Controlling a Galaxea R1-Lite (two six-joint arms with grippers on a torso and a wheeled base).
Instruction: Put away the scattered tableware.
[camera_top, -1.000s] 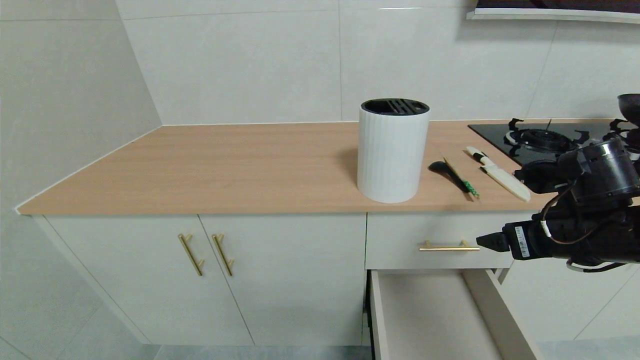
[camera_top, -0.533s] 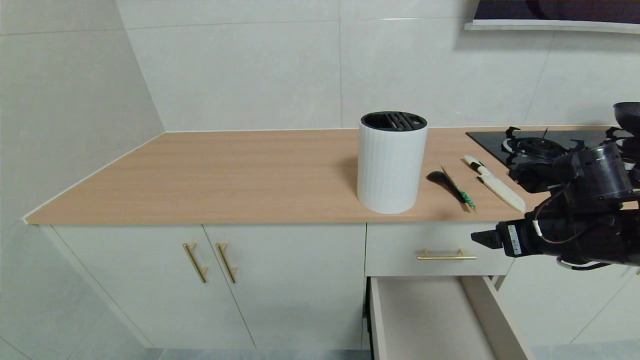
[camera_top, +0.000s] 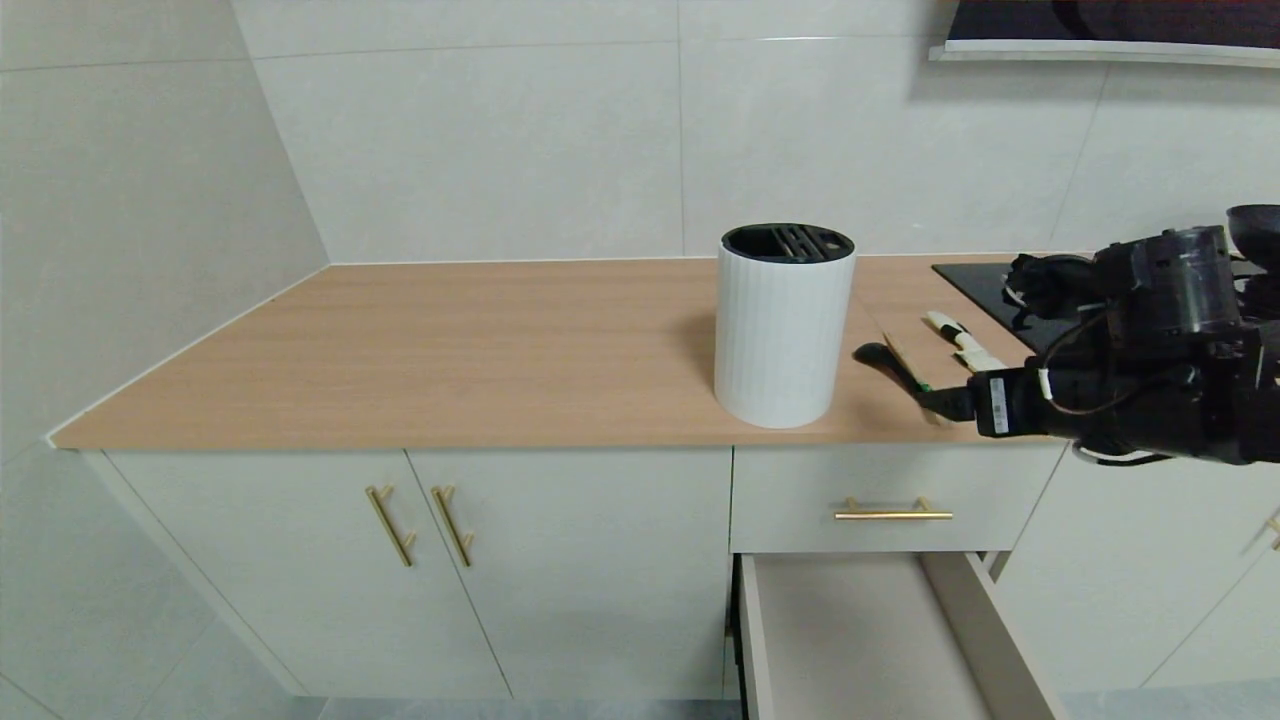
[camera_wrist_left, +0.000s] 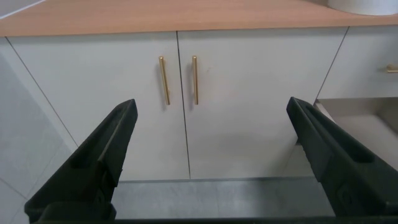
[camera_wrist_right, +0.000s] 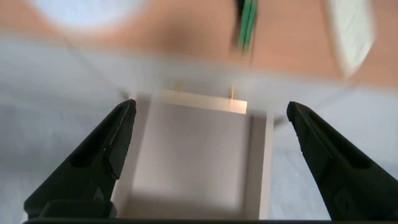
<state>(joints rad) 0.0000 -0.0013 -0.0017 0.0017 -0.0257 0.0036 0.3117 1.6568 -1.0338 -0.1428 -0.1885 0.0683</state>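
Observation:
A white ribbed utensil holder (camera_top: 785, 325) with a black slotted top stands on the wooden countertop (camera_top: 480, 350). To its right lie a black spoon (camera_top: 884, 358), chopsticks with green ends (camera_top: 908, 366) and a white-bladed knife (camera_top: 966, 340). My right gripper (camera_top: 942, 402) hovers open at the counter's front edge, just in front of the spoon and chopsticks. Its wrist view shows the chopsticks (camera_wrist_right: 247, 25), the knife blade (camera_wrist_right: 351, 31) and the holder (camera_wrist_right: 87, 9) beyond the right gripper (camera_wrist_right: 210, 118). My left gripper (camera_wrist_left: 211, 109) is open, low, facing the cabinet doors.
An open drawer (camera_top: 860, 640) juts out below the counter under a shut drawer with a gold handle (camera_top: 893, 514). A gas hob (camera_top: 985, 285) sits at the counter's right end. Two gold door handles (camera_wrist_left: 165, 81) mark the cabinet to the left.
My right arm has risen from the drawer-front height to the counter's edge, closing on the spoon and chopsticks. The head camera tilted slightly early on. The tableware has not moved.

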